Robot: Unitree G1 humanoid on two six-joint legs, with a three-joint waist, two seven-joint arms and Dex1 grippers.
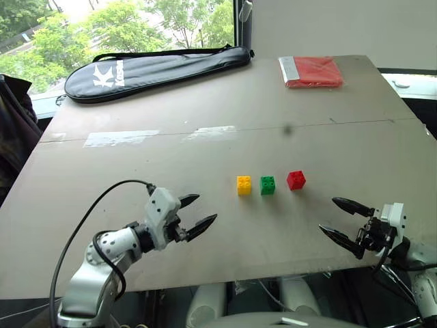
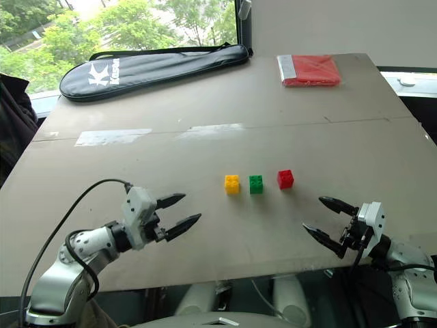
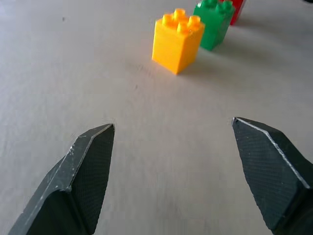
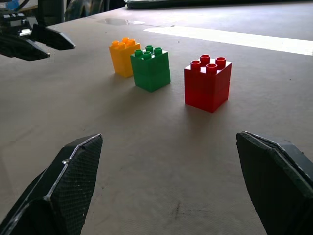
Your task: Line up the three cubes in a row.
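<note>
On the desk [image 1: 136, 205] we see our left claw [image 1: 201, 212] and right claw [image 1: 338, 219] both spread wide and empty, flanking the yellow brick [image 1: 244, 185], green brick [image 1: 268, 185] and red brick [image 1: 295, 180] standing in a row between them.

Left gripper [image 1: 202, 212]: fingers spread, holding nothing, pointing forward and right.
Right gripper [image 1: 343, 219]: fingers spread wide, holding nothing, pointing forward and left.

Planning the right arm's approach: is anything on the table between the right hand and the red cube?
Nothing visible. Bare table lies between the open right hand and the red cube; the green cube sits beyond it.
</note>
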